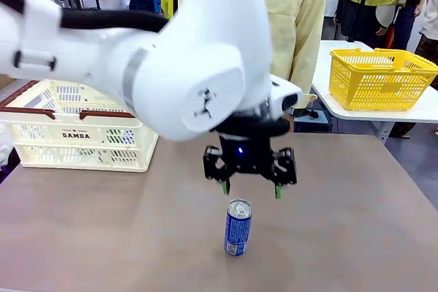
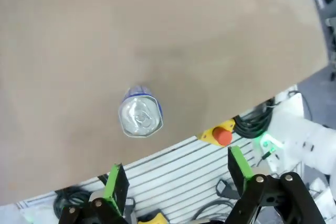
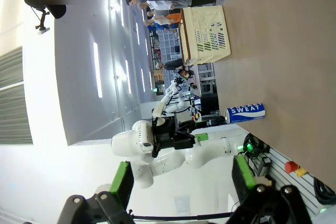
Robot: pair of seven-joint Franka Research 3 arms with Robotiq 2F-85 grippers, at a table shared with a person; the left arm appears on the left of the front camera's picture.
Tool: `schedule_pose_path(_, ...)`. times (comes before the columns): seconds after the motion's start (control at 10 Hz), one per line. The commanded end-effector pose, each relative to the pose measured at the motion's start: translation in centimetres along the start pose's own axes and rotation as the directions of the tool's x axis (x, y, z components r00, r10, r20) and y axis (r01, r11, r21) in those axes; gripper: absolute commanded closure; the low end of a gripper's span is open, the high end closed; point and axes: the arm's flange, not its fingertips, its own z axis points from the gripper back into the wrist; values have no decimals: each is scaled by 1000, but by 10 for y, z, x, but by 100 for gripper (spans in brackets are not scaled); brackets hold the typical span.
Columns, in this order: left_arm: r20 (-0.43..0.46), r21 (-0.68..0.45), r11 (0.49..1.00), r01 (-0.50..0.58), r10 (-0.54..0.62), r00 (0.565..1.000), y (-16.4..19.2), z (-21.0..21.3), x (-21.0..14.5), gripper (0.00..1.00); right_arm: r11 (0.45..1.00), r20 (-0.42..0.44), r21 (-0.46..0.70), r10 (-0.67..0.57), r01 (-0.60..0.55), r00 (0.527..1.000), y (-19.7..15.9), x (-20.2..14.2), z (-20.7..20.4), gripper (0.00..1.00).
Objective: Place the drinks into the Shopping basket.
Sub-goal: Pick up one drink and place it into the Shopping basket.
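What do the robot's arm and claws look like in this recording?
The left arm is glossy white with rounded joints and a black cable along its upper link. Its left claw is black with a small blue light and two green-padded fingers. The right claw is built the same way: black linkage with silver pins and green pads.

My front camera faces across the table (image 1: pixel 356 237); my left wrist camera looks straight down near the can (image 2: pixel 140 117); my right wrist camera, rolled sideways, looks out across the room.
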Motion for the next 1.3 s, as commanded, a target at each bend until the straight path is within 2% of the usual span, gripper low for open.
schedule_pose_path(0.0, -57, 45, 999, -2, 4, 998, 1, -10, 12, 0, 1000, 0, 5, -12, 12, 1000, 4, -2, -1, 0)
schedule_pose_path(0.1, 0, 0, 1000, 0, 0, 1000, 0, 0, 0, 0, 1000, 0, 5, -12, 12, 1000, 4, -2, -1, 0)
schedule_pose_path(0.3, 0, 0, 1000, 0, 0, 1000, 0, 0, 0, 0, 1000, 0, 5, -12, 12, 1000, 4, -2, -1, 0)
schedule_pose_path(0.4, -31, 3, 1000, 2, -2, 1000, -1, -10, 2, 0, 1000, 0, 5, -12, 12, 1000, 4, -2, -1, 0)
schedule_pose_path(0.5, 1, 122, 988, -96, 97, 995, 7, -19, -4, 0, 1000, 0, 5, -12, 12, 1000, 4, -2, -1, 0)
schedule_pose_path(0.6, 45, 195, 962, -193, 188, 981, 6, -31, -4, 0, 1000, 0, 5, -12, 12, 1000, 4, -2, -1, 0)
schedule_pose_path(0.7, 51, 214, 954, -209, 202, 978, 6, -40, -1, 0, 1000, 0, 5, -12, 12, 1000, 4, -2, -1, 0)
schedule_pose_path(0.9, 49, 214, 957, -195, 189, 981, 7, -58, 3, 0, 1000, 0, 5, -12, 12, 1000, 4, -2, -1, 0)
schedule_pose_path(1.2, -16, 189, 967, -169, 175, 984, 7, -77, 10, 0, 1000, 0, 5, -12, 12, 1000, 4, -2, -1, 0)
